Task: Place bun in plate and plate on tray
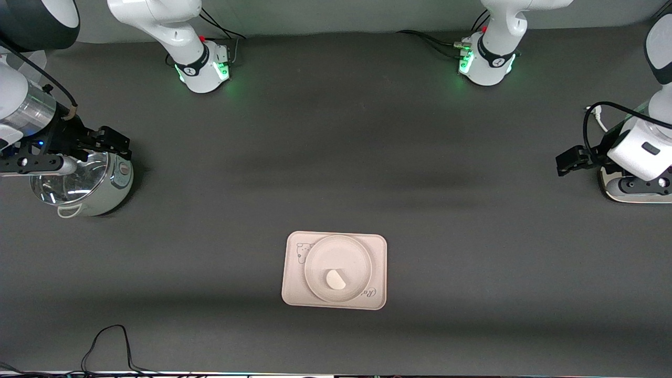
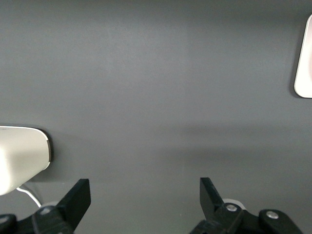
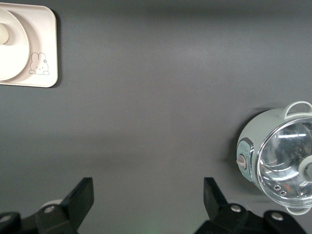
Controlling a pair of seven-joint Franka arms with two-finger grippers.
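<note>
One bun [image 1: 335, 279], one plate [image 1: 338, 268], one tray [image 1: 334, 270], stacked.

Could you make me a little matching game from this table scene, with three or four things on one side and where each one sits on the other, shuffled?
Things:
1. bun
2. plate
3. tray
4. small cooker pot with glass lid

Places:
A. on the tray
B. on the dark table, nearest the front camera of the table's things
C. in the plate
D. toward the right arm's end of the table, under the right gripper

Pairs: 1-C, 2-A, 3-B, 4-D
</note>
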